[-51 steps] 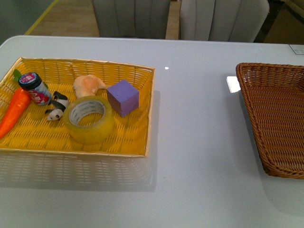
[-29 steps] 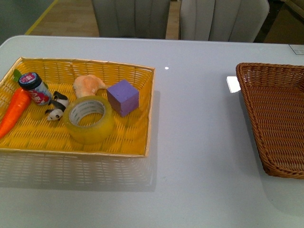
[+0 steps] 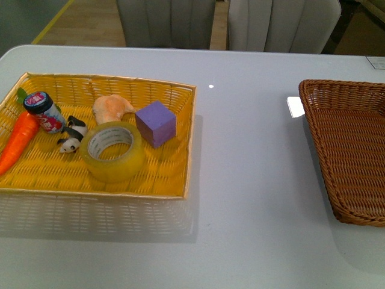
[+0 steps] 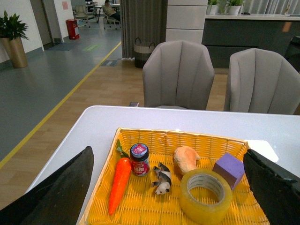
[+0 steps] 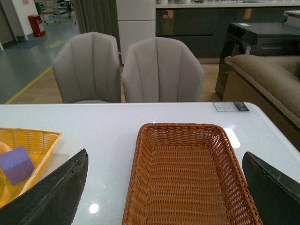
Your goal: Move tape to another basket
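Left gripper (image 4: 167,151): 2 matte black, wedge-shaped fingers (image 4: 56,192) tapering to tips. Right gripper (image 5: 164,152): 2 fingers (image 5: 51,192), same dark matte wedges.

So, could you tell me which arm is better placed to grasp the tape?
Left, probably. The tape lies in the yellow basket on the robot's left, and the open left gripper faces it; the right gripper faces the brown basket.

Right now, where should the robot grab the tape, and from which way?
Probably from straight above: the tape lies flat with its hole up. Pinch its near wall, one side in the hole, since the panda and purple cube crowd its other sides.
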`<state>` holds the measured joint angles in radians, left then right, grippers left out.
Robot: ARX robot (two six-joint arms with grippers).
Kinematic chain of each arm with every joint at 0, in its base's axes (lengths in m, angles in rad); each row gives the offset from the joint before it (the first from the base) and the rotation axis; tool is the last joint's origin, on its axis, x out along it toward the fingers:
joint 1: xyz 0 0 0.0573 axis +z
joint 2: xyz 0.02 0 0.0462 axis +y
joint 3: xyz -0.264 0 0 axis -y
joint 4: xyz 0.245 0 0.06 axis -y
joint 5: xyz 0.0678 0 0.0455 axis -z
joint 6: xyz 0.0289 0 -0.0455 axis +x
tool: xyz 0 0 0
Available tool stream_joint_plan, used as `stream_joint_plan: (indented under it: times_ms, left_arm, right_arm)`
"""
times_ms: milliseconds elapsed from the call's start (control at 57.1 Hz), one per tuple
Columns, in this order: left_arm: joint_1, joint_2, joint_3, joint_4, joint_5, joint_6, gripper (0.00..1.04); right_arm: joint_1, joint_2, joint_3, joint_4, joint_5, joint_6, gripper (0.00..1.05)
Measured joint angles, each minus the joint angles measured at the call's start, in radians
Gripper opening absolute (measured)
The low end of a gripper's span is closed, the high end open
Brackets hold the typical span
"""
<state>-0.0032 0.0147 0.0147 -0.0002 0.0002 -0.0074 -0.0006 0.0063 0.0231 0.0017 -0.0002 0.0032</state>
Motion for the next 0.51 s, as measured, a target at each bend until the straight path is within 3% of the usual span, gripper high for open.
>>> stream_joint_plan:
  times_ms: [158, 228, 298, 385, 508]
  left_arm:
    - [0.000, 0.000, 0.000, 0.000, 0.000, 0.000, 0.96]
    - [0.000, 0.000, 0.000, 0.000, 0.000, 0.000, 0.96]
    - [0.000, 0.000, 0.000, 0.000, 0.000, 0.000, 0.96]
    - [0.000, 0.000, 0.000, 0.000, 0.000, 0.000, 0.96]
    - [0.000, 0.000, 0.000, 0.000, 0.000, 0.000, 0.96]
  right_arm:
    - [0.000, 0.000, 0.000, 0.000, -0.001, 0.000, 0.96]
    - [-0.082, 0.159, 0.109, -0.270, -0.208, 0.038, 0.96]
    - [-0.183, 0.378, 0.212, -0.444, -0.376, 0.038, 0.96]
    - [-0.294, 0.566, 0.284, -0.392, -0.446, 0.021, 0.96]
    - [-0.413, 0.830, 0.400, -0.176, -0.435, -0.032, 0.96]
